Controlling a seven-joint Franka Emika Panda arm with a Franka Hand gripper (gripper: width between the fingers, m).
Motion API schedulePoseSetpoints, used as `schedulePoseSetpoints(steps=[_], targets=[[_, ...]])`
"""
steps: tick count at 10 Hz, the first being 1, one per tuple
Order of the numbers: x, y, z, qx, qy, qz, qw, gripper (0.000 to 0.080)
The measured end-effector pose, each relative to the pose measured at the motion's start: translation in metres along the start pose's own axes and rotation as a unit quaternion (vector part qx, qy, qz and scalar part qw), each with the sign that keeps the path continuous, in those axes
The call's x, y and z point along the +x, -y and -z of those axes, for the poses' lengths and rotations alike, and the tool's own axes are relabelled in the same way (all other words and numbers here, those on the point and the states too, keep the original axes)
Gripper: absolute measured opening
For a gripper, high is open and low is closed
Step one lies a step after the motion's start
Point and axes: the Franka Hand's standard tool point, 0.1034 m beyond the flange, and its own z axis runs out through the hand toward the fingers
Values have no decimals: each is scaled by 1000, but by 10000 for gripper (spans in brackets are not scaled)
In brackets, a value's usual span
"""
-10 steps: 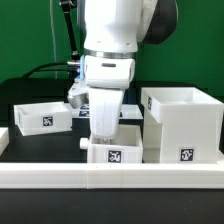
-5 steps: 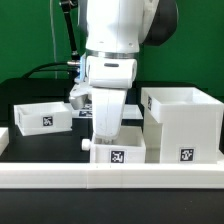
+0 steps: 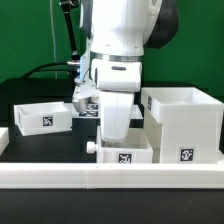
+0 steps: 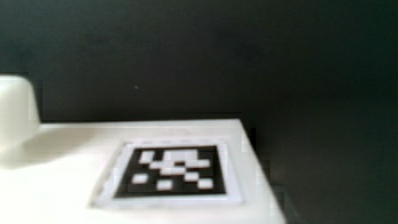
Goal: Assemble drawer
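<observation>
The large hollow white case [image 3: 185, 125] stands at the exterior view's right, its tag facing front. One small tray [image 3: 42, 116] sits at the left. The second small tray [image 3: 125, 154] is at the front centre, just left of the case, with a small knob [image 3: 91, 147] on its left side. My gripper [image 3: 118, 138] reaches down into this tray from above, and its fingertips are hidden behind the tray wall. The tray moves along with it. The wrist view shows the tray's tagged white face [image 4: 175, 172] very close over the black table, with no fingers in view.
A long low white rail [image 3: 110, 178] runs along the front edge, right below the held tray. Black cables [image 3: 50, 68] lie at the back left. The bulky arm [image 3: 125, 40] hides the table's middle.
The arm and the front tray have shifted together toward the exterior view's right, closer to the large case. The left tray and the case have not moved.
</observation>
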Motion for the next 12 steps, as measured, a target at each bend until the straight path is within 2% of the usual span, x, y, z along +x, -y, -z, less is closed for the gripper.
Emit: schedulePoseSetpoints(steps=[4, 6, 7, 8, 10, 11, 12], targets=[[0, 0, 0, 1, 0, -3, 1000, 42], [6, -3, 1, 4, -1, -9, 1000, 42], [7, -4, 1, -2, -3, -12, 1000, 42], [7, -4, 0, -14, -5, -12, 1000, 42], [7, -4, 0, -13, -5, -12, 1000, 42], [10, -3, -1, -23, -7, -5, 1000, 42], [12, -3, -1, -20, -5, 7, 1000, 42]])
